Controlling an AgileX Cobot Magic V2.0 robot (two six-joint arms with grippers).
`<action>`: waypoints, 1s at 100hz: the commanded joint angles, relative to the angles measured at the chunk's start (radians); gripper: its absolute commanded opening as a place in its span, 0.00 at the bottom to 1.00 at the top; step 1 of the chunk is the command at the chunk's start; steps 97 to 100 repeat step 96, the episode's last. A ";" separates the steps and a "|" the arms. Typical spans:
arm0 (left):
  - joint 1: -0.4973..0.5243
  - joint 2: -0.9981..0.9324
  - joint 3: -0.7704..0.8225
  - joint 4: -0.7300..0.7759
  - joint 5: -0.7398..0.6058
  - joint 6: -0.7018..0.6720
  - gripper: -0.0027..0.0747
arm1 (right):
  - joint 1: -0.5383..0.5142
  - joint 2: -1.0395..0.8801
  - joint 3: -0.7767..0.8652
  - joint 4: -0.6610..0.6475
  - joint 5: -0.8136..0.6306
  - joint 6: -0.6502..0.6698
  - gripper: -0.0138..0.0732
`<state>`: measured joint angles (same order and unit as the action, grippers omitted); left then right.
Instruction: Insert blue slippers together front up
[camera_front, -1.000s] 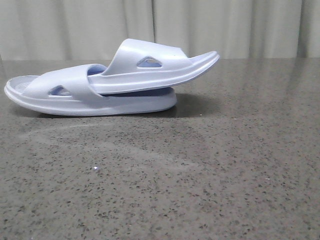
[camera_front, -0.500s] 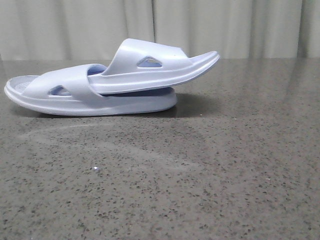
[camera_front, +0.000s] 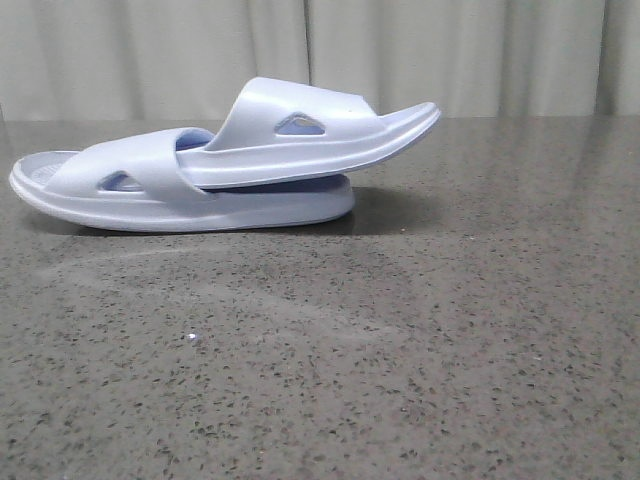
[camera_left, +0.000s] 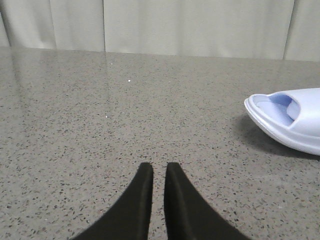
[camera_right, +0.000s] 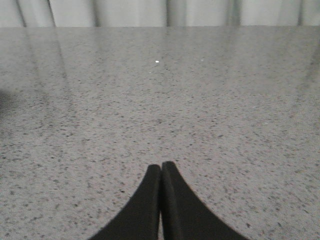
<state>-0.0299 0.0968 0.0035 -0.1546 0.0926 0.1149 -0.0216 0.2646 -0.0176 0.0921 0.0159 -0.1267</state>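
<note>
The two pale blue slippers lie at the back left of the table in the front view. The upper slipper (camera_front: 300, 140) has its heel end tucked under the strap of the lower slipper (camera_front: 150, 195), and its toe end sticks out to the right, raised. One end of the lower slipper shows in the left wrist view (camera_left: 290, 117). My left gripper (camera_left: 159, 167) is empty, its fingers nearly together with a thin gap, well apart from the slipper. My right gripper (camera_right: 161, 166) is shut and empty over bare table. Neither gripper shows in the front view.
The grey speckled stone table (camera_front: 400, 350) stretches in front of and to the right of the slippers. A pale curtain (camera_front: 450, 50) hangs behind the table's far edge.
</note>
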 joint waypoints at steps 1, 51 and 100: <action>-0.005 0.008 0.009 -0.007 -0.067 -0.010 0.06 | -0.027 -0.038 0.013 -0.064 -0.065 0.036 0.07; -0.005 0.008 0.009 -0.007 -0.067 -0.010 0.06 | -0.030 -0.198 0.048 -0.102 0.096 0.034 0.07; -0.005 0.008 0.009 -0.007 -0.067 -0.010 0.05 | -0.030 -0.198 0.048 -0.102 0.096 0.034 0.07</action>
